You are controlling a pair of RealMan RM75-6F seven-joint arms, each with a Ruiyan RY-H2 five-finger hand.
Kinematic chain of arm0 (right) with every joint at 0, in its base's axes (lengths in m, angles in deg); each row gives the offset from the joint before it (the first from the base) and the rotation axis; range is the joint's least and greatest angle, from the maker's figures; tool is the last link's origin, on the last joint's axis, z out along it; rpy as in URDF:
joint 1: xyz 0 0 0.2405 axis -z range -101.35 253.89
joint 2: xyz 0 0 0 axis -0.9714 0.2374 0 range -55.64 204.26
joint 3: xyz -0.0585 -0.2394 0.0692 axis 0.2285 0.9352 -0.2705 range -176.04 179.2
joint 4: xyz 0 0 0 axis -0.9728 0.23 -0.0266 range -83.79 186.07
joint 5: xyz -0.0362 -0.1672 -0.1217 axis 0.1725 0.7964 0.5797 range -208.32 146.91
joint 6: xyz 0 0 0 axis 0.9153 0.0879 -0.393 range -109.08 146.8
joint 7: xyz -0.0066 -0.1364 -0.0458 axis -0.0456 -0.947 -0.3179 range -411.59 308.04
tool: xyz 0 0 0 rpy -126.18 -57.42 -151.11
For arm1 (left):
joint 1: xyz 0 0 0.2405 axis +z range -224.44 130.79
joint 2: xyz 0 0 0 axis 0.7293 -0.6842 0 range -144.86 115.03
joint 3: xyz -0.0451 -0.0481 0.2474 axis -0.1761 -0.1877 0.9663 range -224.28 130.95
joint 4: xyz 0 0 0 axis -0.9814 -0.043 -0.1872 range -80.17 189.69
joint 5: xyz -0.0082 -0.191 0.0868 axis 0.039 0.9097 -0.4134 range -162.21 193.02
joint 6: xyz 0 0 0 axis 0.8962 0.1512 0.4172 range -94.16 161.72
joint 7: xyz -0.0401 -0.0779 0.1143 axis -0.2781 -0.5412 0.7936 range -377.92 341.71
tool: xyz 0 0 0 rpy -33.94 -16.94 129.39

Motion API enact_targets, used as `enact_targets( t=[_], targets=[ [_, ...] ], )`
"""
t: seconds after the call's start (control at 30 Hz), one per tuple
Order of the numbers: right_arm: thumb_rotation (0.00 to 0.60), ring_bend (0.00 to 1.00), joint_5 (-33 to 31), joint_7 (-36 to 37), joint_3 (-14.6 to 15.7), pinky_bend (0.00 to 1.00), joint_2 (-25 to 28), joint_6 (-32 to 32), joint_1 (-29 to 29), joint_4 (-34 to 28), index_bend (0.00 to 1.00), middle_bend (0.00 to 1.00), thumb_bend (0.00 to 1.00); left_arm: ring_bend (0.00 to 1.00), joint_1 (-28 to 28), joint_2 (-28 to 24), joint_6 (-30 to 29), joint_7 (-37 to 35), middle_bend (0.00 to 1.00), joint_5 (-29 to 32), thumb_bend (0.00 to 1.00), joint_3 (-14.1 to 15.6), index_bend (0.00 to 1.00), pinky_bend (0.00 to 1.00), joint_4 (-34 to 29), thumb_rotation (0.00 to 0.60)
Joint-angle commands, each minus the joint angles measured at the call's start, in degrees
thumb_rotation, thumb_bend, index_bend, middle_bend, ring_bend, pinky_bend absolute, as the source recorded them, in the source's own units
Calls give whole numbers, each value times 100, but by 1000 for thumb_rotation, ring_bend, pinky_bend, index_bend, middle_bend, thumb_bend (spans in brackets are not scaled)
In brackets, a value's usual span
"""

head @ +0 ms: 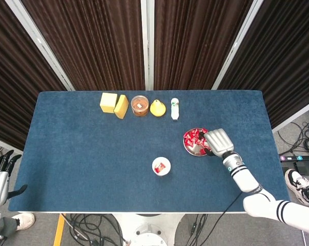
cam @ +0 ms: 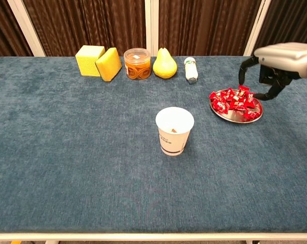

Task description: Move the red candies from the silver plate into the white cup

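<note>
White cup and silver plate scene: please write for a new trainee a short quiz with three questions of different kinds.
1. True or false: the right hand holds a candy.
2. What lies inside the white cup?
   A. nothing
   B. a red candy
   C. a pear
3. Which object stands directly left of the pear, seen from the chest view?

Key:
1. False; it hovers open over the silver plate.
2. B
3. The clear jar.

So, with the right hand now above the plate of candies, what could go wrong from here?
The red candies lie heaped and overlapping, so the right hand may pinch several and drop one on the way. The silver plate is shallow, so a push could slide it or spill candies over its rim. The white cup looks light with a narrow base, so a low pass might tip it.
</note>
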Motion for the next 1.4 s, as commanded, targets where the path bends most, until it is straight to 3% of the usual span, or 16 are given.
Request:
enact_targets(
  t=[0.03,0.23,1.1,1.4],
  targets=[
    [600,997,-265,-47,56,1000,-275,238,-14,436,397,979,285,141,17,-12,-11,6,172,13,0,4,216,163,-10,600],
    [600,997,-442,-123,81,1000,-490,448,-70,830,405,979,297,141,60,-12,-15,-3,172,50,0,24,216,163,-16,600],
    [600,997,-684,-344,125,1000,-816,838,-259,1290,419,979,297,141,93,21,31,-20,171,112,0,19,216,163,36,600],
    [600,998,-780,-429,117,1000,-913,849,-304,1403,529,979,343,141,95,37,37,-34,172,119,0,10,216,163,54,600]
  ],
)
